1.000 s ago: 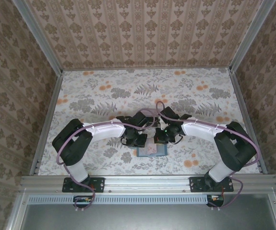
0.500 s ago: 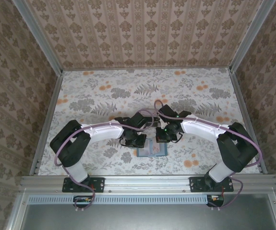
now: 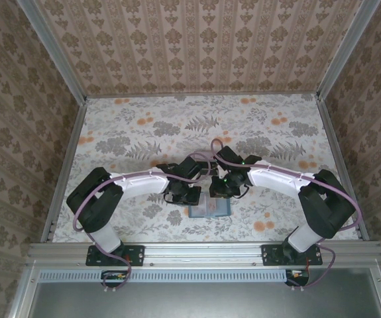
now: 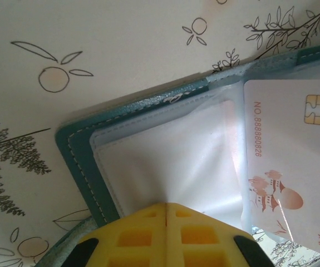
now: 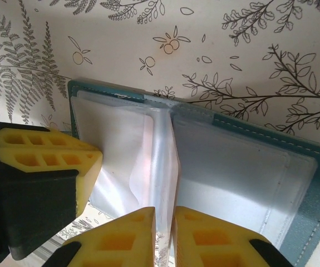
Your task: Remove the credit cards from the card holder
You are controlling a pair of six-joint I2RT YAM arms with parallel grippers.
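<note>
Zero out: pale chip card (image 4: pixel 293 167) inside teal folding card holder (image 4: pixel 73 161) (I judge).
Left end effector (image 4: pixel 166 207): shut, pinching the holder's clear sleeve.
Right end effector (image 5: pixel 164 216): barely parted, hold unclear.

Robot lab cell here, dressed up to look like a room at home.

Look from above and it's a boxed-in bench: papered walls (image 3: pixel 197 46) in a brown damask print close off three sides, and bare metal posts (image 3: pixel 51 46) run up the corners. The table (image 3: pixel 177 126) wears a printed sheet of ferns and orange blossoms, and up close from the wrists that print is fine line drawing on a pale ground. Along the near edge sits an aluminium rail (image 3: pixel 203 252), and the left arm (image 3: pixel 137 182) and the right arm (image 3: pixel 276 179) are bolted to it on black base plates (image 3: pixel 114 255), purple cables (image 3: pixel 87 212) looping off them.
</note>
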